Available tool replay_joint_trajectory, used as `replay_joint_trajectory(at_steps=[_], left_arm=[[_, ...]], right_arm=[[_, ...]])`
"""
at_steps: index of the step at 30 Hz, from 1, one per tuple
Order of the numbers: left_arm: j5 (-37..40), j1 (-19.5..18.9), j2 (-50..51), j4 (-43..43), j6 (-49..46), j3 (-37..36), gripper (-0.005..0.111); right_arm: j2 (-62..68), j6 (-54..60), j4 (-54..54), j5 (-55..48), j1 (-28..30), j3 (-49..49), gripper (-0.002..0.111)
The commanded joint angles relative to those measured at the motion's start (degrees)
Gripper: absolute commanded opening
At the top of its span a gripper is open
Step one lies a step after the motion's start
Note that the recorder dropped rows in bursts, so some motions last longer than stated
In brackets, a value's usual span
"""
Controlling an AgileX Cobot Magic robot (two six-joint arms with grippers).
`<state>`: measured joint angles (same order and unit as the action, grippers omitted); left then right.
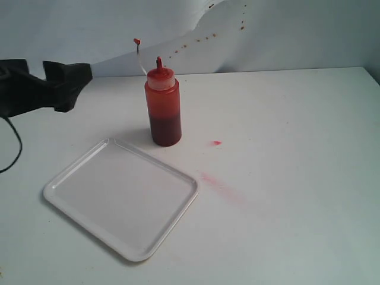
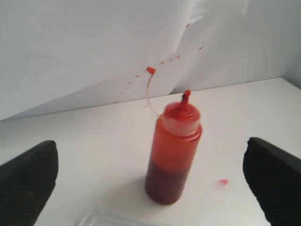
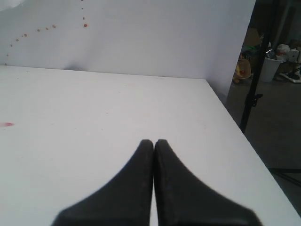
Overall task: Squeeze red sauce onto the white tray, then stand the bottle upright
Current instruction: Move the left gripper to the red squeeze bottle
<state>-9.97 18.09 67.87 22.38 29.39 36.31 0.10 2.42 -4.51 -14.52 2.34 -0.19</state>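
The bottle (image 1: 162, 113) (image 2: 171, 155) stands upright on the white table just behind the white tray (image 1: 119, 196), whose rim corner (image 2: 108, 219) shows in the left wrist view. Dark red sauce (image 1: 165, 130) (image 2: 164, 181) fills its lower part. Its red cap (image 1: 137, 41) hangs on a tether beside the nozzle. The tray's surface is bare white. My left gripper (image 1: 53, 74) (image 2: 150, 179) is open, off to the bottle's left and apart from it. My right gripper (image 3: 154, 141) is shut on nothing and is out of the exterior view.
A small red blob (image 1: 217, 143) (image 3: 6, 124) lies on the table right of the bottle, and a faint pink smear (image 1: 222, 185) lies nearer the front. Red specks (image 1: 196, 41) dot the back wall. The table's edge (image 3: 235, 136) drops off beside the right gripper.
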Motion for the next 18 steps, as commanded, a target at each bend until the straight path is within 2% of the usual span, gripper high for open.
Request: replay_joint_trajectory(at_steps=[1, 6, 8, 14, 17, 18], left_arm=[[-11.78, 1.91, 6.36, 0.99, -0.69, -0.54, 0.104], [-14.57, 1.91, 14.53, -3.17, -1.04, -0.56, 0.104], [-18.11, 1.91, 17.55, -3.63, -1.18, -0.56, 0.104], [-36.65, 1.91, 29.55, -4.13, -4.31, -0.56, 0.104], [-44.59, 1.91, 35.74, -7.39, -6.49, -0.56, 0.104], [-49.97, 1.91, 40.22, -9.76, -10.12, -0.56, 0.104]], right_arm=[[-0.1, 0.3, -0.14, 0.08, 0.37, 0.19, 0.0], [-0.1, 0.3, -0.14, 0.08, 0.37, 0.19, 0.0], [-0.1, 0.3, -0.14, 0.08, 0.37, 0.19, 0.0], [-0.1, 0.3, -0.14, 0.08, 0.37, 0.19, 0.0], [-0.1, 0.3, -0.14, 0.08, 0.37, 0.19, 0.0], [-0.1, 0.3, -0.14, 0.08, 0.37, 0.19, 0.0]])
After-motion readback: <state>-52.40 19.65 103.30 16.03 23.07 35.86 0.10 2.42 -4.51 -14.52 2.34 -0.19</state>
